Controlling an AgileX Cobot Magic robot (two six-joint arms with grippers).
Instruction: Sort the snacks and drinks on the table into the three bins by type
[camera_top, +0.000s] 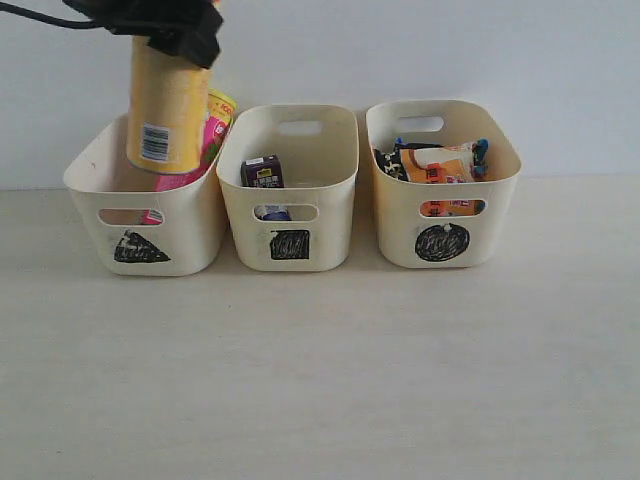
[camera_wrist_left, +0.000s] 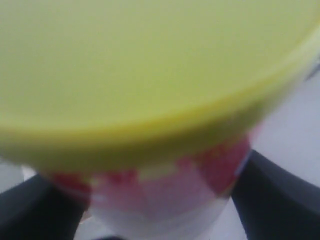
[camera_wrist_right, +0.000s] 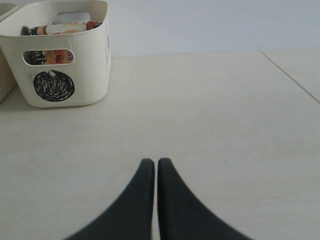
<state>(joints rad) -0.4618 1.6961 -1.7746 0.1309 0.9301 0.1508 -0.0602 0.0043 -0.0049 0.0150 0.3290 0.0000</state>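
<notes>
Frontal exterior, low wrist, circle bin (camera_top: 400, 225) shared

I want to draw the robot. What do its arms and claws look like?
Both are black. The right gripper has two smooth fingers that curve and narrow to thin tips. The left gripper looks dark and chunky, with a black cable running off it. No markings show.

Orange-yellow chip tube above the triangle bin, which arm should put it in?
Left. The left gripper holds the orange-yellow chip tube right above the triangle-marked bin, where the pink tube lies. The right gripper is shut and empty, low over the table, away from that bin.
</notes>
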